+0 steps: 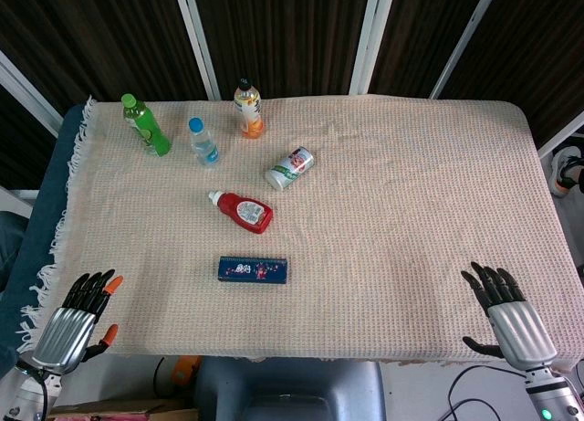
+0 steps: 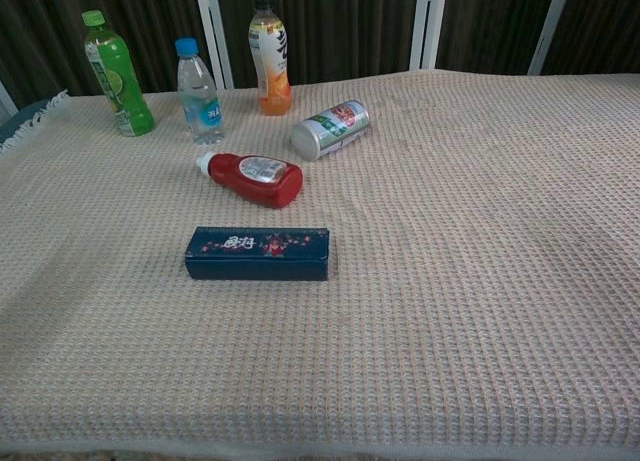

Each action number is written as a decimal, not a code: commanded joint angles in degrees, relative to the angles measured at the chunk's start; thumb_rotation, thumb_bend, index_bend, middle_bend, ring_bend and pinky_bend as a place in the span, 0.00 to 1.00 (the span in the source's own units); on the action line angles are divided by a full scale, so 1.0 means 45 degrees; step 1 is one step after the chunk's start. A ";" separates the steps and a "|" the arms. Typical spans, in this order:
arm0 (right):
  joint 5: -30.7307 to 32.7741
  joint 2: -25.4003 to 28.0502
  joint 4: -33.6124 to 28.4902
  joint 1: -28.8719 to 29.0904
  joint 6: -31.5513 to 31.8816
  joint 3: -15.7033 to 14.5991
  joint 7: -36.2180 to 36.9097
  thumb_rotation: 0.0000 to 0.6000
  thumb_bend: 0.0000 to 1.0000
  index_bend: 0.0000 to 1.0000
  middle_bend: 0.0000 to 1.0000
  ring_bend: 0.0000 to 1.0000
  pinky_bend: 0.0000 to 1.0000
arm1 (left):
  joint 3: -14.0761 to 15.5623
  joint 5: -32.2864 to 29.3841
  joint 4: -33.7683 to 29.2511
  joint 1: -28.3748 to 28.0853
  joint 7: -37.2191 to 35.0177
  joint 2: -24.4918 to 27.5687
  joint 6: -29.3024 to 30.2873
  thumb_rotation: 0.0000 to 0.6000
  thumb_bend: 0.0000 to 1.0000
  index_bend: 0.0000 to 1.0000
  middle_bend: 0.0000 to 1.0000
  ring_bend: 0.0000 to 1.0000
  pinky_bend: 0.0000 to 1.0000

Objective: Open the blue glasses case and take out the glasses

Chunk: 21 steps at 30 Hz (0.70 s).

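The blue glasses case (image 1: 253,269) (image 2: 257,253) lies closed and flat on the cloth, a long box with white and red print on its lid. My left hand (image 1: 75,321) hovers at the table's near left corner, fingers spread, holding nothing, well to the left of the case. Over at the near right edge my right hand (image 1: 509,317) hovers with its fingers apart and empty, far from the case. Neither hand shows in the chest view. The glasses are hidden.
A red ketchup bottle (image 1: 243,210) (image 2: 253,177) lies just behind the case. Farther back are a tipped can (image 1: 290,168) (image 2: 331,129), a green bottle (image 1: 146,125) (image 2: 116,73), a small water bottle (image 1: 203,142) (image 2: 199,91) and an orange drink bottle (image 1: 248,109) (image 2: 270,57). A woven cloth (image 1: 420,211) covers the table.
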 commanded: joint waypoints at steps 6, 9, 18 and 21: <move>0.0052 0.0027 -0.0065 -0.0002 0.0019 0.0046 0.0090 1.00 0.15 0.00 0.00 0.00 0.03 | 0.0133 0.1329 0.0813 -0.0702 -0.2085 -0.1277 0.0037 1.00 0.36 0.00 0.00 0.00 0.00; 0.0007 0.0023 -0.0068 -0.0002 0.0001 0.0017 0.0066 1.00 0.15 0.00 0.00 0.00 0.03 | -0.0144 0.1573 0.0701 -0.1226 -0.2349 -0.2187 -0.0263 1.00 0.36 0.00 0.00 0.00 0.00; -0.0016 0.0148 -0.0005 -0.0008 0.0082 0.0048 0.0351 1.00 0.15 0.00 0.00 0.00 0.03 | -0.1523 -0.0236 -0.0020 -0.3036 0.0247 -0.4233 -0.3396 1.00 0.37 0.09 0.00 0.00 0.00; 0.0048 0.0191 0.0007 0.0005 0.0071 0.0085 0.0471 1.00 0.15 0.00 0.00 0.00 0.03 | -0.1889 -0.0992 0.0160 -0.3455 0.1286 -0.4997 -0.4104 1.00 0.37 0.09 0.00 0.00 0.00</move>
